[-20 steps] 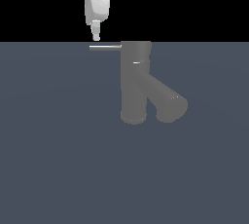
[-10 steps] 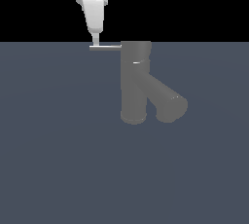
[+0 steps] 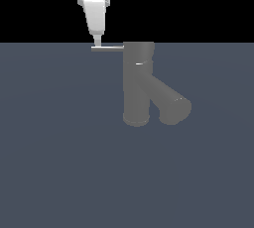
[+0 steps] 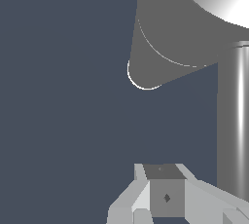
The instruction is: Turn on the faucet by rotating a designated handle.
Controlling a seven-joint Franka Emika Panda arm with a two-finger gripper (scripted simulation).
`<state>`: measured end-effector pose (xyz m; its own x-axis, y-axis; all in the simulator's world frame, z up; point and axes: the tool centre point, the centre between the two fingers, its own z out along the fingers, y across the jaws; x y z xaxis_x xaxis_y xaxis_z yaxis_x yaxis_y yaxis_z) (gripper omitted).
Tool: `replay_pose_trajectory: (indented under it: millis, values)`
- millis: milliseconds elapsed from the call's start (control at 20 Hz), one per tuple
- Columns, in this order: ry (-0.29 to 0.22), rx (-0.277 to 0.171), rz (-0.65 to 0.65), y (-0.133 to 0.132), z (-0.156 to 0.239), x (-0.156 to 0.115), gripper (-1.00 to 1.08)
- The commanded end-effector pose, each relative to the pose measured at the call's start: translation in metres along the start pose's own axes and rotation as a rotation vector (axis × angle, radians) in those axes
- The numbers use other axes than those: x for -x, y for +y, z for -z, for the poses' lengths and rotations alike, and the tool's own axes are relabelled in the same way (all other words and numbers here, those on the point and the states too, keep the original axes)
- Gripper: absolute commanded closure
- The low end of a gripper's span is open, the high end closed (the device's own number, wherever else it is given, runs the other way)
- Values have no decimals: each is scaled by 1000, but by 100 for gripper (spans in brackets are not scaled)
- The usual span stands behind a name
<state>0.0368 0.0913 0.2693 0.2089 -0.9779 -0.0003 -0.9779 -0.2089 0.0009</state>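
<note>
The dull grey faucet (image 3: pixel 137 83) stands upright in the middle of the exterior view, its thick spout (image 3: pixel 169 103) angling down toward that view's right. The thin light-grey handle (image 3: pixel 108 48) sticks out sideways from the faucet's top toward the exterior view's left. My gripper (image 3: pixel 97 41) hangs from above with its fingers together, its tip at the handle's outer end. In the wrist view the shut fingers (image 4: pixel 163 174) lie beside the shiny handle rod (image 4: pixel 238 121), with the faucet (image 4: pixel 165 43) beyond. I cannot tell whether they touch.
A flat dark blue-grey floor (image 3: pixel 59 162) spreads around the faucet. The background above it is black.
My gripper has come down a little and straightened, bringing its tip to the handle's outer end. The handle and faucet have not visibly moved.
</note>
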Motion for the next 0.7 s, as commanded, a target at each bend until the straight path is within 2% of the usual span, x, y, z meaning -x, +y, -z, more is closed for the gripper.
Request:
replay_pose_trajectory:
  millis: [0, 650]
  values:
    - [0, 0, 0, 6, 0, 0, 108]
    - [0, -1, -1, 45, 0, -3, 108]
